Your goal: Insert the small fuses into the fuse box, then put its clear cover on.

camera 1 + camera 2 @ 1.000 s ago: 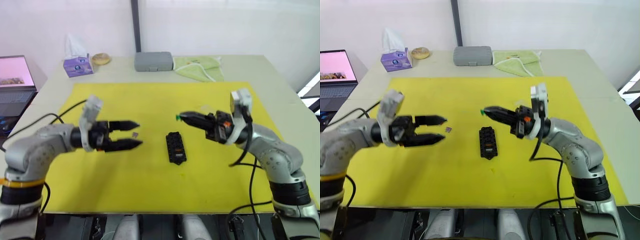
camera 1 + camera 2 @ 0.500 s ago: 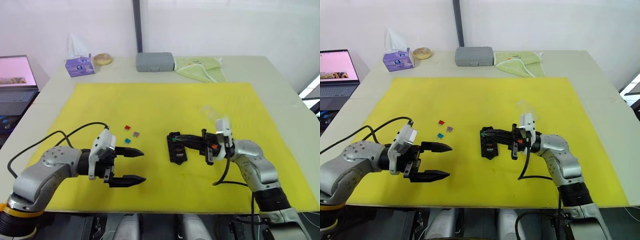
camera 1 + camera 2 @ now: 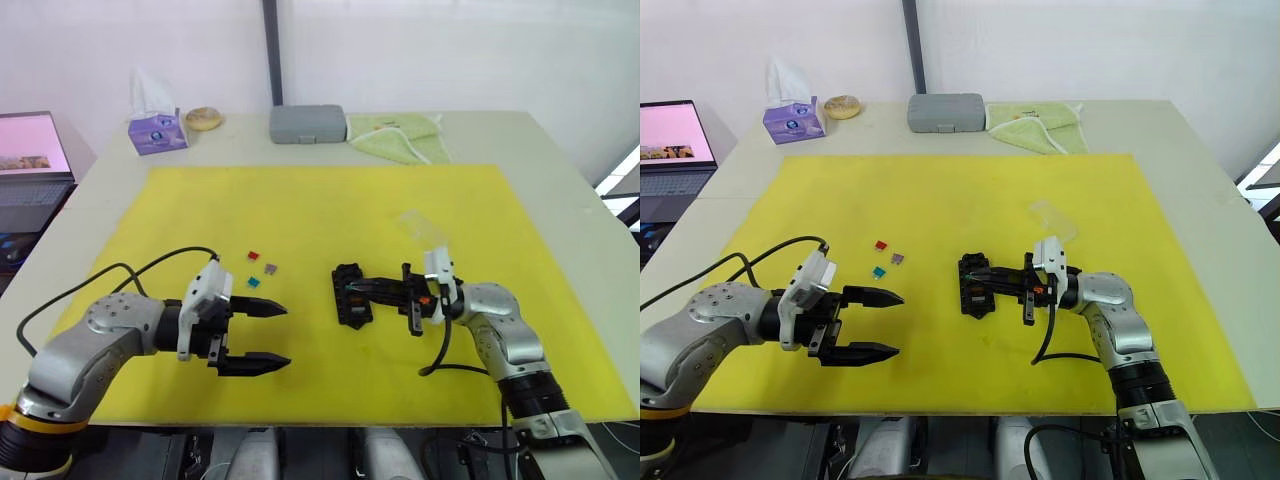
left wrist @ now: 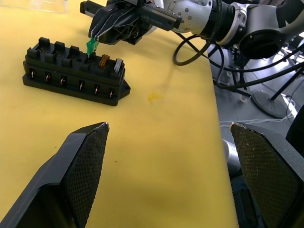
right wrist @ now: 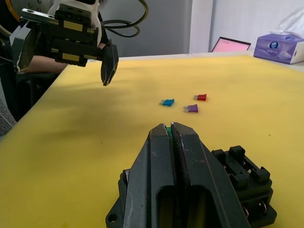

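The black fuse box (image 3: 351, 296) lies on the yellow mat (image 3: 320, 210), with an orange and a grey fuse seated in its slots (image 4: 103, 60). My right gripper (image 3: 353, 289) is shut on a green fuse (image 4: 91, 45), holding it upright just over a slot of the fuse box (image 4: 76, 76). Red (image 3: 254, 256), purplish (image 3: 270, 268) and teal (image 3: 253, 282) small fuses lie loose to the box's left. My left gripper (image 3: 272, 335) hangs open and empty just in front of them. The clear cover (image 3: 420, 228) rests on the mat behind the right gripper.
A grey case (image 3: 307, 122), a green cloth (image 3: 397, 135), a purple tissue box (image 3: 157, 130) and a round bun-like object (image 3: 205, 117) line the table's far edge. A laptop (image 3: 30, 160) sits off the table's left side.
Over the last second my right gripper came down with the green fuse from above the mat to the fuse box. My left gripper drew back toward me, uncovering the loose fuses.
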